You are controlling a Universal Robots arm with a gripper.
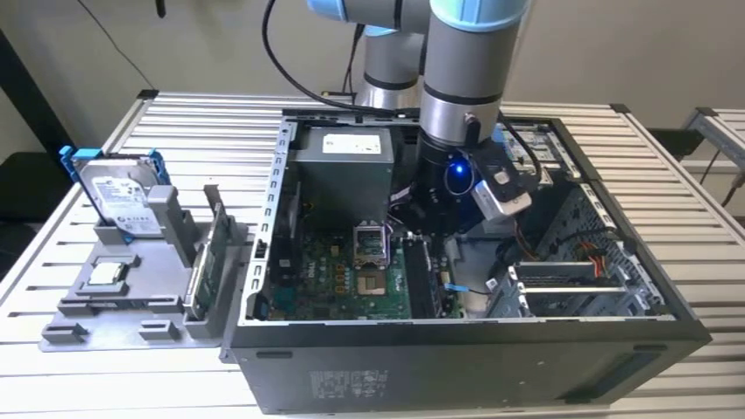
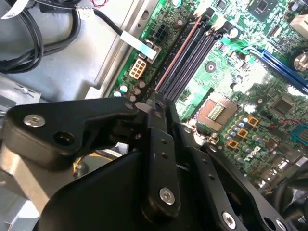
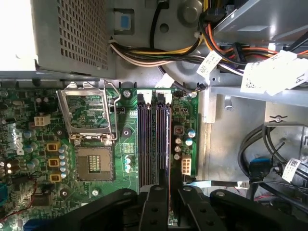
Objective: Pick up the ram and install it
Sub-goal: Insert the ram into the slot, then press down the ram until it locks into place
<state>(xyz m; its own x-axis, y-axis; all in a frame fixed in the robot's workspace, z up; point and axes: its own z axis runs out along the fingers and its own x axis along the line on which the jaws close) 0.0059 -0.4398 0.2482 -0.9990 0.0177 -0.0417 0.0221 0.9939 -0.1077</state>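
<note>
My position: I reach straight down into the open computer case [image 1: 466, 332], which lies on its side on the slatted worktop [image 1: 699, 262]; my gripper [image 3: 169, 202] hangs over the memory slots [image 3: 154, 139] of the motherboard [image 1: 349, 279], beside the empty processor socket [image 3: 94, 161].
Fingers: still closing on the ram [image 3: 170, 144], to grasp it by its upper edge.
The ram: it stands on edge, a thin strip running along the slot nearest the case's drive side; in the second wrist view its reddish edge [image 2: 179, 50] lies lengthwise along that slot.
Why this grasp: I judge the edgewise, upright grasp is meant to keep the stick in line with the slot, so that a push straight down can seat it.
Seating: I cannot tell whether the lower edge is already in the slot or just above it; my own black fingers [image 2: 159, 159] cover the near end.
Slot latches: too small to judge as open or closed.
Parts stand: a grey holder [image 1: 128, 305] sits near the worktop edge on the exterior view's left, right beside the case; it carries a hard drive [image 1: 117, 196] in a blue frame and an upright green card [image 1: 201, 279].
Cables: bundles run past the slot end [image 3: 159, 50], close to my path.
</note>
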